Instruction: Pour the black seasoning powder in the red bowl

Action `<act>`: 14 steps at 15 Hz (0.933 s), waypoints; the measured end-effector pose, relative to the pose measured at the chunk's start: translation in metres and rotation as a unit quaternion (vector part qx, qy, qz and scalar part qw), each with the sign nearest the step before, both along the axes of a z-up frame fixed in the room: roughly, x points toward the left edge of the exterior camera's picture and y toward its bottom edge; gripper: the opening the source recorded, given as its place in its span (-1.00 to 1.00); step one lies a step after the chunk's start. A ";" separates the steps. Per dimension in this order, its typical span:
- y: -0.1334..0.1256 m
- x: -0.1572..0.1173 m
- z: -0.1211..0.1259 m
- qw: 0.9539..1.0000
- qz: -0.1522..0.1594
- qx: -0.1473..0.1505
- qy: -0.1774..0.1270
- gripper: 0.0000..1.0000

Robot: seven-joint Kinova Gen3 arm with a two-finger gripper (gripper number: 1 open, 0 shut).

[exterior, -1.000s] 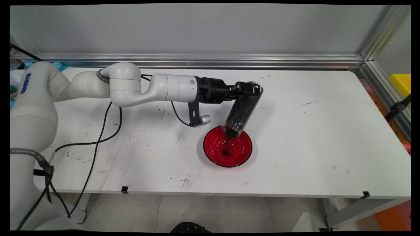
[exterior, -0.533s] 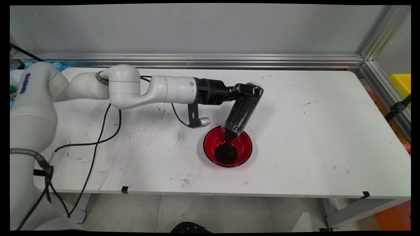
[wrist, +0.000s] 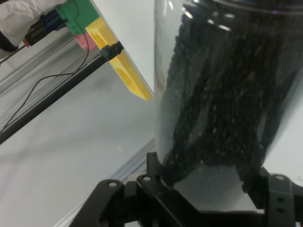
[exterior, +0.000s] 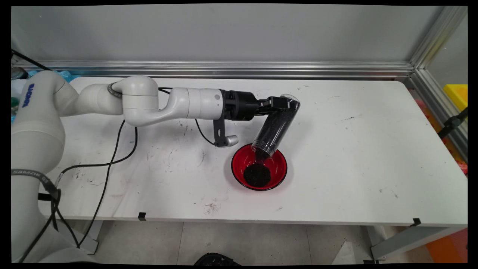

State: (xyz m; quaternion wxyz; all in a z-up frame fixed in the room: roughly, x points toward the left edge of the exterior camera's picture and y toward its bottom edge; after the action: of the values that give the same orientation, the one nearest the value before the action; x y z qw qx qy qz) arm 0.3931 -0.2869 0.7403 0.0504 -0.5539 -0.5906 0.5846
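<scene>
In the main view the gripper [exterior: 284,103] is clamped on the closed end of a clear jar [exterior: 275,125] filled with small black grains [exterior: 272,129]. The jar is tilted steeply, its open mouth lowest and hanging just above the far rim of a red bowl [exterior: 278,170], so that whatever leaves the mouth falls inside the bowl and not on the table [exterior: 354,149]. A dark heap [exterior: 257,175] lies in the bowl's bottom, just below the jar's mouth.

In the hand view the jar [wrist: 222,85] fills the right half of the frame between the two fingers [wrist: 158,168], which press its sides near the base; the grains [wrist: 222,109] cling along the wall. A yellow bin [wrist: 124,71] shows beyond the jar.
</scene>
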 end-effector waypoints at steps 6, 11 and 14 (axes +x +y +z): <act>0.003 0.000 0.001 1.000 -0.011 -0.010 0.000 -1.00; 0.003 0.001 0.001 1.000 -0.018 -0.016 0.000 -1.00; 0.002 0.002 0.001 1.000 -0.018 -0.016 0.000 -1.00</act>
State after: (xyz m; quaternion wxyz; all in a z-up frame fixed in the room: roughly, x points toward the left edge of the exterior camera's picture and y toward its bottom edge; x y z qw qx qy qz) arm 0.3949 -0.2844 0.7411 0.0521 -0.5651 -0.5713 0.5929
